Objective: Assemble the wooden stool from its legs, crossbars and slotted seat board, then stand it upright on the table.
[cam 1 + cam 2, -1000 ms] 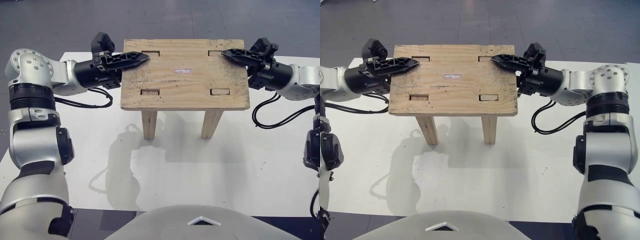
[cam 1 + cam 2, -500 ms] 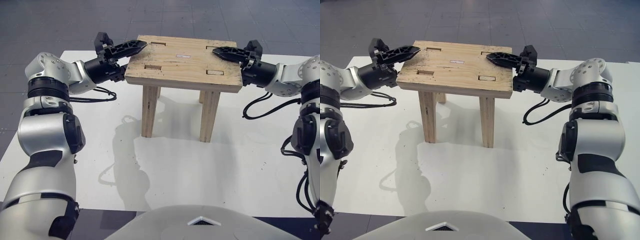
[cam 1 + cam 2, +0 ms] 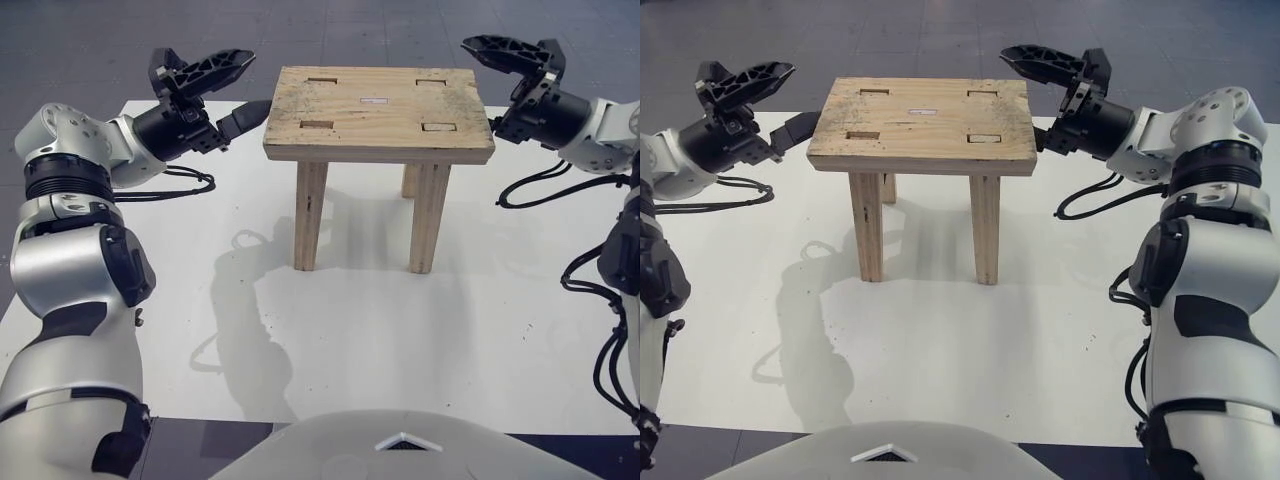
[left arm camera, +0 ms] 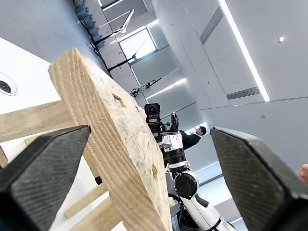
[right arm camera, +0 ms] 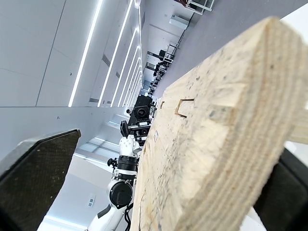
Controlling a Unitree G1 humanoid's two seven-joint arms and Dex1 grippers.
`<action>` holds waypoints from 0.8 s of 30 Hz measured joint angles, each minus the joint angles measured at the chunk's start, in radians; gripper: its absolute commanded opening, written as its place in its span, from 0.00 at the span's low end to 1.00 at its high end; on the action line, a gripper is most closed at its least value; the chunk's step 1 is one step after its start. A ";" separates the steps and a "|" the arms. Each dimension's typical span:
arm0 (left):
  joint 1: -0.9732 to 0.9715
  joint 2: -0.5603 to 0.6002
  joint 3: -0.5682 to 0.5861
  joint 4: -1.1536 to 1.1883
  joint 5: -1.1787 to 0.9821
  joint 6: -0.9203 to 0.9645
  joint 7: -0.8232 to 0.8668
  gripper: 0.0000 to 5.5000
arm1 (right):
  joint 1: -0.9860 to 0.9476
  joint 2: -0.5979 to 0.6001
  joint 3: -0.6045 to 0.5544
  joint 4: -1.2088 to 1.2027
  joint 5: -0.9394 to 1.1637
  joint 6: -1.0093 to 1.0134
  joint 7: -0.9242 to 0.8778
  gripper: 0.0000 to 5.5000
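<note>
Left eye view: stool [image 3: 379, 105] stands assembled and upright on the table [image 3: 480, 330]. Left hand [image 3: 258, 80] and right hand [image 3: 484, 85] flank its seat, released, empty. Task looks complete.

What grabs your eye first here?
The assembled wooden stool stands upright in the middle of the white table, with four slots showing in its seat board. The left hand and right hand flank that seat, both open, one at each end.
</note>
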 measured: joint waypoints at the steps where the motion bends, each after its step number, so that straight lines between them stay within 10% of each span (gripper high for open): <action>1: 0.009 0.000 0.008 -0.006 0.001 -0.006 0.000 0.84 | 0.002 -0.001 -0.001 -0.010 -0.013 0.000 0.006 0.99; 17: 0.091 0.067 0.118 -0.076 0.002 -0.074 0.049 0.84 | 0.146 -0.095 -0.024 -0.110 -0.107 -0.045 0.077 0.99; 24: 0.311 -0.095 0.138 -0.318 0.252 -0.724 0.694 0.84 | 0.329 -0.013 -0.076 -0.329 -0.330 -0.706 -0.380 0.99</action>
